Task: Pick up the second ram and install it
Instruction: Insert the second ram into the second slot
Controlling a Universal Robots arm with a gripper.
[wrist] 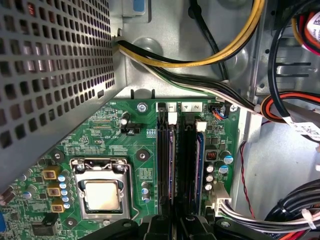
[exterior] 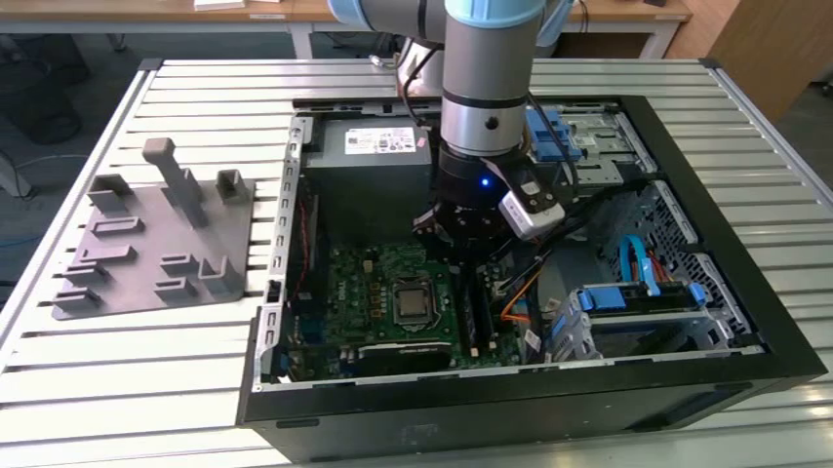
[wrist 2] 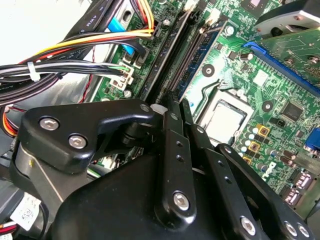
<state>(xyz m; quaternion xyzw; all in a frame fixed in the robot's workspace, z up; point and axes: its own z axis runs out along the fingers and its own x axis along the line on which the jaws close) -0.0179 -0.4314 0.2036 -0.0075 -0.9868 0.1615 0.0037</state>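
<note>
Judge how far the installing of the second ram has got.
Looks done: the second ram appears to stand in a slot of the motherboard. In hand: the gripper, shut on the second ram, still holds it at the slot. Left: full seating; whether the latches have closed cannot be told.

You've got open board over the CPU socket beside the RAM slots. On the slots' other side, cable bundles crowd in close. The perforated power supply wall hems one end.
</note>
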